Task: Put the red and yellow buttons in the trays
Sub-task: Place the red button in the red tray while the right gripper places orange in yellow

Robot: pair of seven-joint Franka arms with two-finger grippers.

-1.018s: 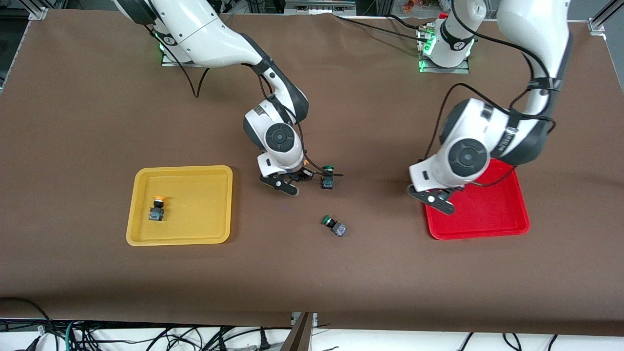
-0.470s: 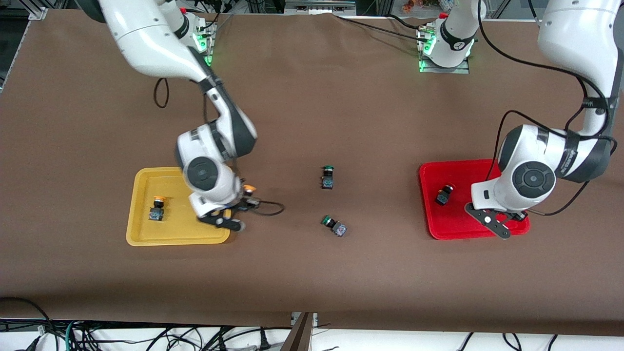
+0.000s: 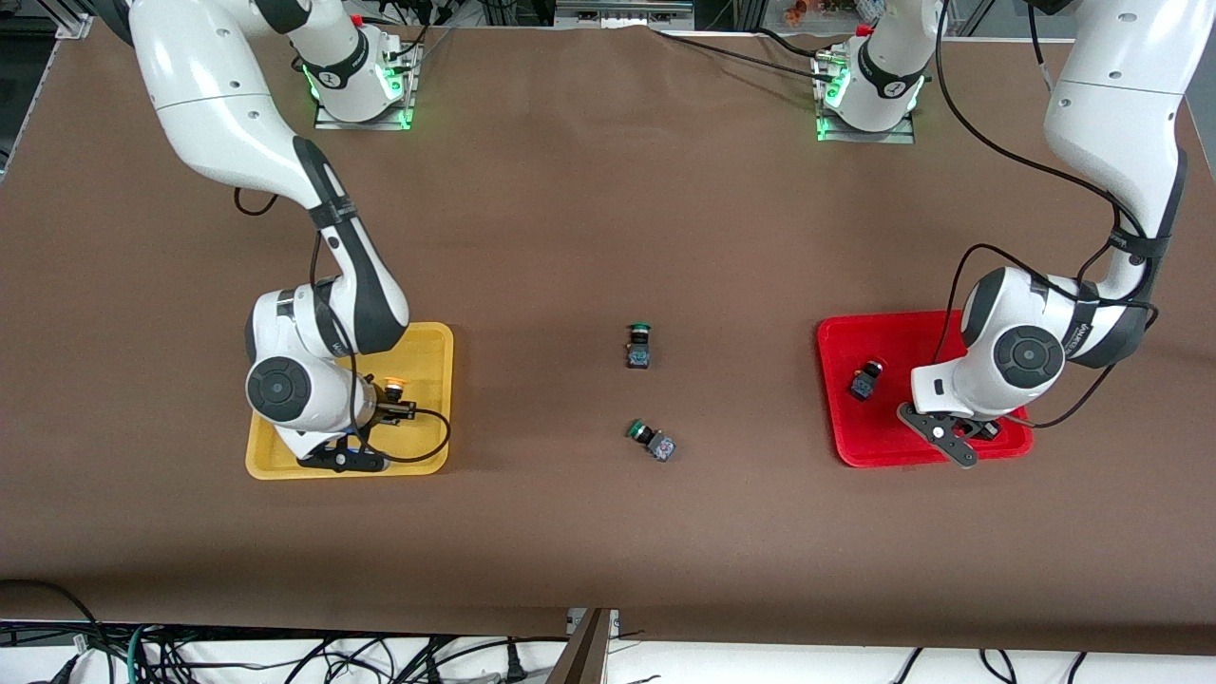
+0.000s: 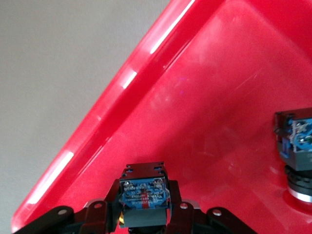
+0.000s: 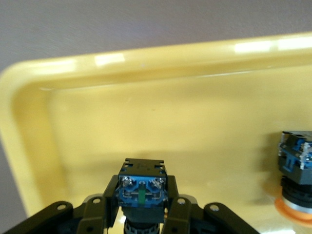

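**Buttons at both trays, both claws loaded**

**Front view:** The yellow tray point(image 3: 432, 347) sits at about 8 o'clock from the table's middle. The red tray point(image 3: 879, 432) is at about 4 o'clock. The right gripper point(image 3: 384, 414) is over the yellow tray, at the tray's 4 o'clock corner. It's clamped on a yellow button point(image 3: 392, 385) with the orange cap showing just beside the wrist. The left gripper point(image 3: 971, 429) is over the red tray's 4 o'clock corner, and the wrist blocks what it carries from here. A red button point(image 3: 865, 377) lies in the red tray at the tray's 9 o'clock side, apart from that gripper. Two green buttons point(image 3: 638, 345) point(image 3: 652, 442) sit on the brown table point(image 3: 589, 218) between the trays, well apart from both arms.

**Left wrist view:** The left gripper point(image 4: 145, 207) has its fingers pinched narrow on the black-and-blue block of a held button point(image 4: 145, 191). The cap is hidden, so no colour call from me. It's over the red tray point(image 4: 161, 63) floor, and I can't tell if it touches. The red button point(image 4: 296, 141) lies nearby on the same floor.

**Right wrist view:** The right gripper point(image 5: 141, 207) is squeezed on the yellow button point(image 5: 141, 187) body over the yellow tray point(image 5: 146, 61). A second yellow button point(image 5: 295, 168) rests in the tray close by.
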